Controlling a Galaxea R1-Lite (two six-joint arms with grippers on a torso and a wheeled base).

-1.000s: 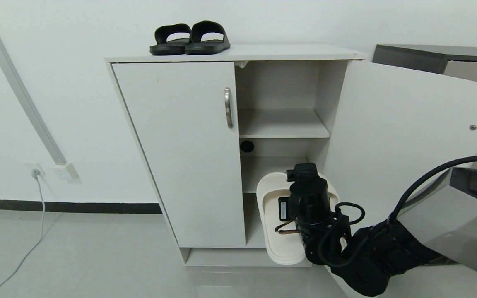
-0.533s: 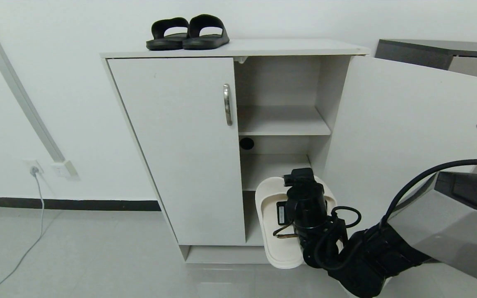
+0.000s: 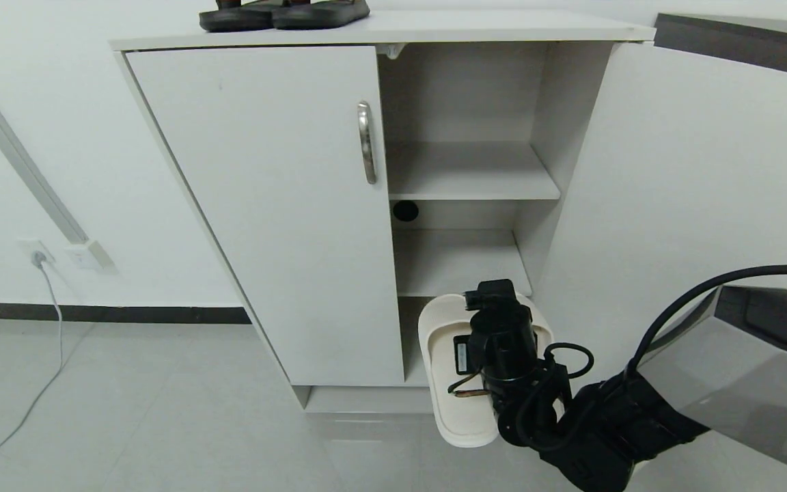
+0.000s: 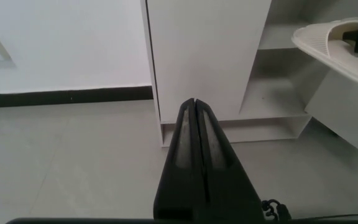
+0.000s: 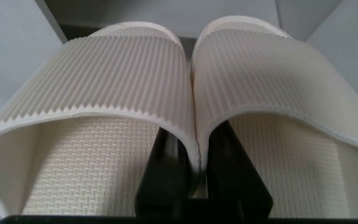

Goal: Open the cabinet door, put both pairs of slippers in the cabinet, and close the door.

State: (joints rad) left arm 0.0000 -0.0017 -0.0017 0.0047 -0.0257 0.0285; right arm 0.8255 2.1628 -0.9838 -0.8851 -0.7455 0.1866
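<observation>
- Slippers (image 3: 453,403): cream foam, likely light, soft, flexible; ribbed straps should grip well.
- Right gripper (image 5: 196,177) pinches both inner strap edges together.
- Left gripper (image 4: 194,134) pressed together, empty.

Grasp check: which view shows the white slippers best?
Right wrist view: white slippers side by side, right gripper shut on their inner edges. Head view: partly behind the arm. Left wrist view: one edge.
</observation>
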